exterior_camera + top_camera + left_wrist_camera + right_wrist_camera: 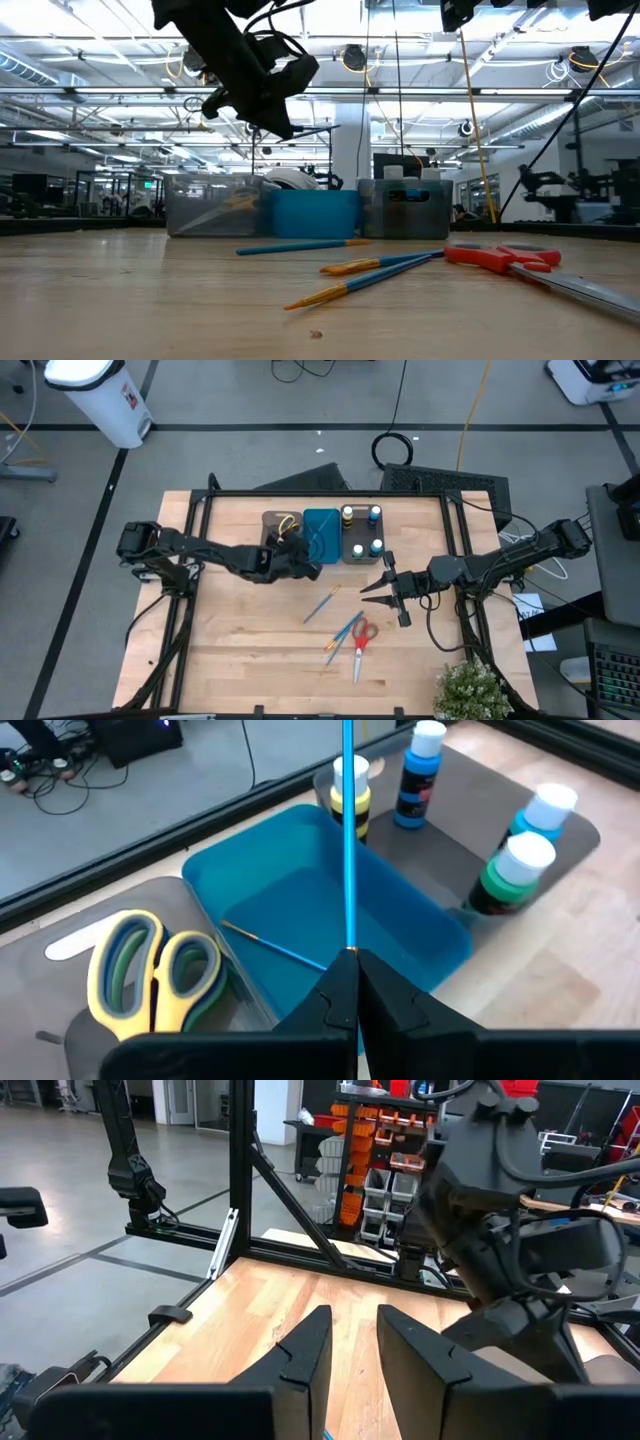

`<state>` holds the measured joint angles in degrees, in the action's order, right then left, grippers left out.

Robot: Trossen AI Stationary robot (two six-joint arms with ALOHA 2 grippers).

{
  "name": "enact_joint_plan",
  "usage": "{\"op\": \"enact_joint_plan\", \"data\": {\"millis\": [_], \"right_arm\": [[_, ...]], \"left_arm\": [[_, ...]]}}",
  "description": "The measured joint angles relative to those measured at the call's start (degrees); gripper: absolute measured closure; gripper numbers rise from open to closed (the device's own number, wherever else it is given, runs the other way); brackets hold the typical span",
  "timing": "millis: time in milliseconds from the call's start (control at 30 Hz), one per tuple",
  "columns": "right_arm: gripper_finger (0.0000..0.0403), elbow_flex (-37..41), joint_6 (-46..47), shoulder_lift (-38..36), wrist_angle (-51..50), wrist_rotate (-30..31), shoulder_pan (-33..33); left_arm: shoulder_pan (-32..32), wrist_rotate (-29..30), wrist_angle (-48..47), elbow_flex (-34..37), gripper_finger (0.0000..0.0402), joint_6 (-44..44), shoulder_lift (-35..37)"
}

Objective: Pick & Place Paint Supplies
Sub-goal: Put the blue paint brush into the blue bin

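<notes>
High view: the left gripper (305, 567) hangs over the blue tray (322, 533) near the back of the table (230, 650), and its fingers are clenched on a thin blue brush (348, 830). In the left wrist view that brush stands straight up out of the pinched fingertips (340, 995), above the tray's open well. A second brush (270, 944) with a blue handle already lies slanted on the floor of the blue tray. Beside the tray, on the left arm's side, a grey tray (278, 525) holds scissors with yellow and green handles (155, 965). On the other side, another grey tray (362, 532) carries four small paint bottles (348, 515), standing upright in two pairs.

The right gripper (385, 588) hovers over bare wood, well apart from the trays, with its fingers a little parted and nothing between them.

On the open table in front of the trays lie one blue brush (321, 603) by itself, then two more brushes (343, 637) crossing each other, and just beside those a pair of red-handled scissors (361, 644). In the low view the red scissors lie flat on the wood.
</notes>
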<state>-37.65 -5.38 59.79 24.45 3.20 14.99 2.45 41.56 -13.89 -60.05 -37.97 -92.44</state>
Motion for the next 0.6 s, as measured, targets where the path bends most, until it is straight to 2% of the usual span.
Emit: {"op": "enact_joint_plan", "data": {"millis": [233, 467, 600], "right_arm": [[0.033, 0.0, 0.01, 0.0, 0.1, 0.0, 0.01], [0.033, 0.0, 0.0, 0.0, 0.11, 0.0, 0.02], [0.033, 0.0, 0.0, 0.0, 0.13, 0.0, 0.01]], "left_arm": [[-0.58, 0.0, 2.46, -0.07, 0.0401, -0.07, -0.81], [-0.88, -0.21, 5.0, -0.04, 0.0401, -0.05, -6.53], [-2.24, -2.25, 5.51, -0.04, 0.0401, -0.31, -8.44]]}}
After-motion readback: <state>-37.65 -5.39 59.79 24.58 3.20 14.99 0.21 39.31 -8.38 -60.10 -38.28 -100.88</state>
